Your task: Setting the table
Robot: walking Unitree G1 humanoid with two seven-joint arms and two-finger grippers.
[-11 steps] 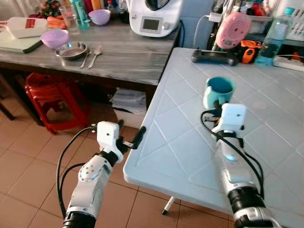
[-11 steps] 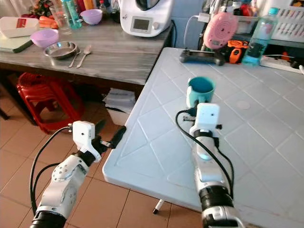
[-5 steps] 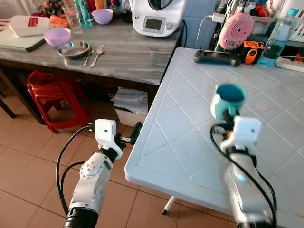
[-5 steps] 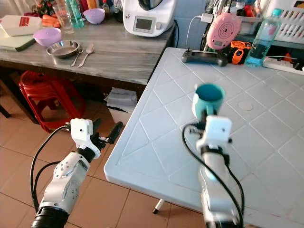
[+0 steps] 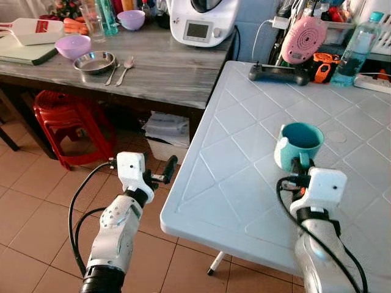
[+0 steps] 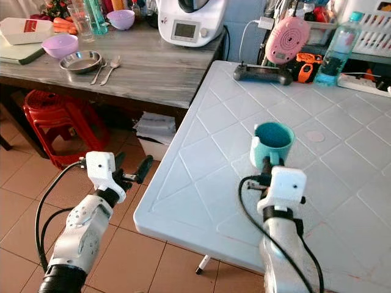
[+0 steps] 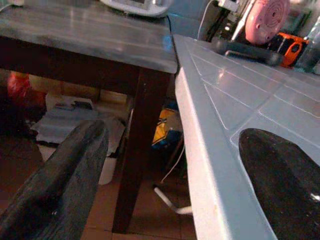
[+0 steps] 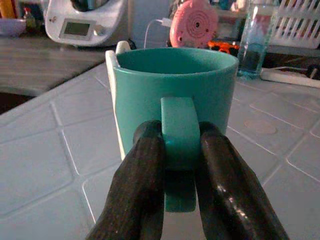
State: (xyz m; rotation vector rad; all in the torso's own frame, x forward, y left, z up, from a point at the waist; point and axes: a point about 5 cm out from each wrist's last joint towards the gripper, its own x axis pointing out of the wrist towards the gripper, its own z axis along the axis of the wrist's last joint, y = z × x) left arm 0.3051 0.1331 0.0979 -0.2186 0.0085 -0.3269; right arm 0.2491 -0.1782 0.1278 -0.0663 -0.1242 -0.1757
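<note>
Hanging off the white table's [image 5: 244, 183] near left edge, over the floor, the left gripper [image 5: 160, 172] holds nothing, its fingers [image 7: 60, 180] spread apart with one tip overlapping that edge in the wrist view. Beyond that same side of the table stands a wooden counter [image 5: 159, 67] with a steel dish [image 5: 93, 63] and spoons [image 5: 122, 68]; its far left runs out of frame. Over the table's middle, toward its right half, the right gripper [image 8: 181, 150] is clamped on the teal mug's [image 5: 299, 144] handle [image 8: 179, 145], one finger on each side. The mug stands upright, mouth up, handle turned back toward the robot; whether its base touches the table cannot be told, since wrist and fingers hide it. Past the mug, at the table's far edge, lie a black controller [image 5: 278, 73] and a bottle [image 5: 353, 49].
</note>
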